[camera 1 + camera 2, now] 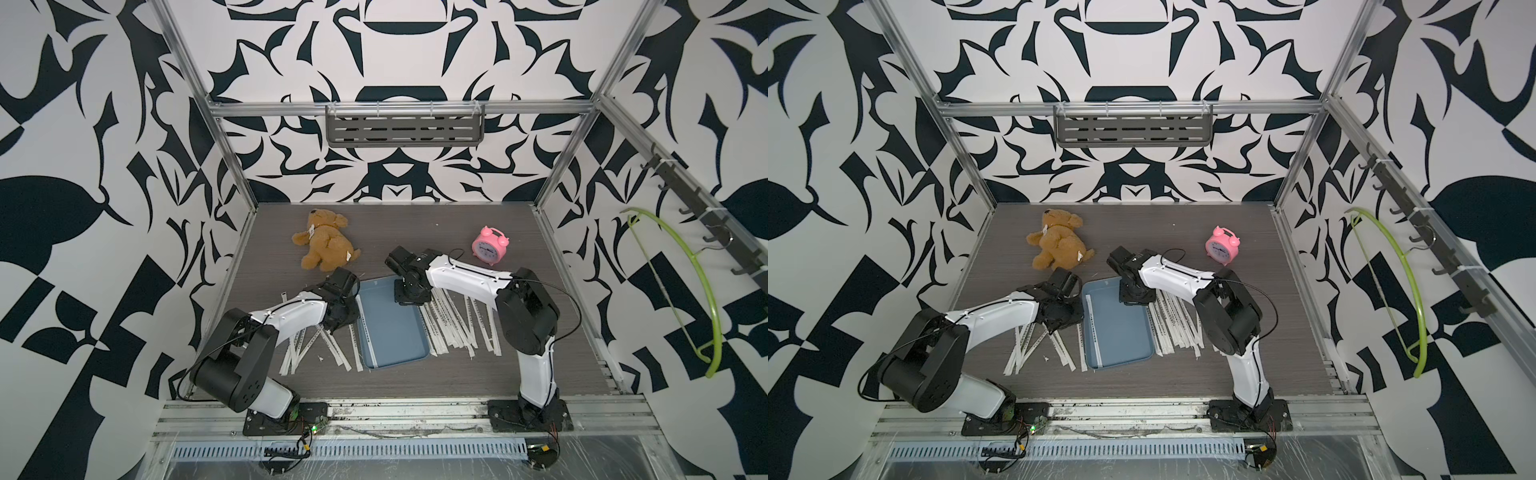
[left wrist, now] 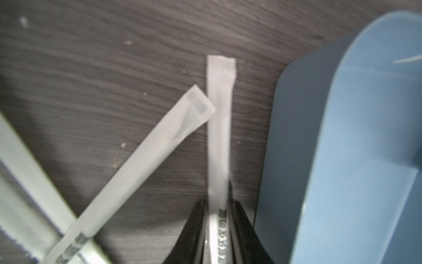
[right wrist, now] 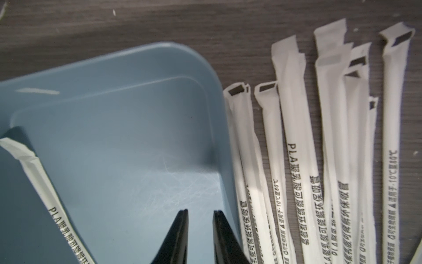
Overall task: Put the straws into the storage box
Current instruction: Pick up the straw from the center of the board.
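Nearest the front rail, the left arm [image 1: 291, 316] and the right arm [image 1: 461, 278] rise from their bases and reach inward over the dark wood-grain desk [image 1: 415, 382]. The storage box [image 1: 392, 332] lies flat on the desk between them, its long side running away from the rail.

Most of the straws lie outside it in two lots. A loose fan [image 1: 299, 353] spreads on the desk to the box's left, partly under the left arm. A denser row [image 1: 457, 324] lies just beside the box's right rim, with several overlapping. Inside the box, a single straw [image 1: 1093, 328] lies along the left wall, seen in both top views.

The left jaws are down at the desk just outside the box's left rim. In the left wrist view they are narrowed onto a wrapped straw [image 2: 219, 137], with a black finger at each edge of the wrapper. A slanting straw [image 2: 146, 160] overlaps it near its free end. The right jaws hang over the far right part of the box. In the right wrist view they stand slightly apart with nothing between them.

Farther back, a teddy bear [image 1: 324, 245] lies behind the left arm and a pink alarm clock [image 1: 490, 245] stands behind the right arm. A grey slotted shelf [image 1: 405, 129] hangs on the back wall.
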Action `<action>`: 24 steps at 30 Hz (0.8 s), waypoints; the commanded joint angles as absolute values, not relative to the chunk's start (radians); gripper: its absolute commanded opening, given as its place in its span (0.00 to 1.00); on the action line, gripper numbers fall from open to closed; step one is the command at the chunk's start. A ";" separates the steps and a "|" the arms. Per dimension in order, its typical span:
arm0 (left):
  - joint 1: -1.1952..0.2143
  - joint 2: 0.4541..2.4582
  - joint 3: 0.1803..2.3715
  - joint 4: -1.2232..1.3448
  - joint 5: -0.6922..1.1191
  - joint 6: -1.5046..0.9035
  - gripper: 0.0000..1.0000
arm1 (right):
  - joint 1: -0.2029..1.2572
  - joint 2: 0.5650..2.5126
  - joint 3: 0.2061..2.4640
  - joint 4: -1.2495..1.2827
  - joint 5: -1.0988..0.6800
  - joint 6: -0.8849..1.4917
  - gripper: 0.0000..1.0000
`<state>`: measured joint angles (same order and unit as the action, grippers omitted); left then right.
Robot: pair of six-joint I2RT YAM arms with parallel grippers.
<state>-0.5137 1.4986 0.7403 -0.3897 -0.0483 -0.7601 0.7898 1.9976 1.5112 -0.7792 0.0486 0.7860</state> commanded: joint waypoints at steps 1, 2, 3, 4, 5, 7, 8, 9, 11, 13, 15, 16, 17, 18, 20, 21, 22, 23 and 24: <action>-0.520 1.510 0.755 -0.445 -0.067 -0.733 0.17 | 0.795 1.936 1.507 -0.778 0.066 0.793 0.25; -0.520 1.508 0.756 -0.448 -0.066 -0.731 0.15 | 0.795 1.936 1.504 -0.776 0.066 0.796 0.25; -0.520 1.508 0.760 -0.454 -0.064 -0.728 0.13 | 0.795 1.934 1.505 -0.775 0.066 0.798 0.25; -0.520 1.507 0.766 -0.461 -0.066 -0.724 0.13 | 0.795 1.933 1.505 -0.773 0.066 0.799 0.25; -0.520 1.505 0.772 -0.471 -0.070 -0.720 0.12 | 0.795 1.932 1.504 -0.772 0.066 0.799 0.25; -0.519 1.500 0.789 -0.491 -0.078 -0.710 0.11 | 0.796 1.930 1.505 -0.771 0.067 0.799 0.25; -0.520 1.497 0.798 -0.504 -0.085 -0.704 0.11 | 0.796 1.927 1.503 -0.770 0.066 0.799 0.25; -0.520 1.492 0.807 -0.517 -0.090 -0.696 0.08 | 0.796 1.925 1.502 -0.769 0.066 0.800 0.25; -0.520 1.476 0.827 -0.553 -0.103 -0.678 0.03 | 0.796 1.923 1.499 -0.769 0.066 0.800 0.25; -0.520 1.448 0.848 -0.599 -0.128 -0.667 0.00 | 0.795 1.917 1.496 -0.765 0.065 0.800 0.25; -0.520 1.400 0.863 -0.633 -0.146 -0.664 0.00 | 0.796 1.913 1.493 -0.758 0.058 0.799 0.25; -0.520 1.378 0.865 -0.642 -0.150 -0.666 0.00 | 0.796 1.913 1.493 -0.756 0.055 0.800 0.25; -0.520 1.352 0.871 -0.653 -0.157 -0.669 0.00 | 0.796 1.914 1.494 -0.753 0.051 0.799 0.25; -0.520 1.329 0.880 -0.667 -0.164 -0.673 0.00 | 0.796 1.915 1.494 -0.752 0.048 0.799 0.25; -0.520 1.297 0.909 -0.711 -0.175 -0.679 0.00 | 0.796 1.919 1.496 -0.749 0.043 0.799 0.24; -0.520 1.284 0.934 -0.738 -0.180 -0.681 0.00 | 0.796 1.919 1.498 -0.749 0.041 0.800 0.25; -0.520 1.282 0.951 -0.756 -0.176 -0.688 0.00 | 0.797 1.920 1.499 -0.747 0.042 0.799 0.24; -0.521 1.258 0.971 -0.765 -0.162 -0.711 0.00 | 0.798 1.918 1.499 -0.747 0.040 0.800 0.24; -0.527 1.248 0.983 -0.753 -0.136 -0.740 0.00 | 0.798 1.917 1.497 -0.745 0.041 0.800 0.24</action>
<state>-0.5179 1.2850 0.9390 -0.6807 -0.1501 -0.6979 0.7921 1.9491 1.4963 -0.7494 0.0406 0.7872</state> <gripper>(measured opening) 0.044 0.245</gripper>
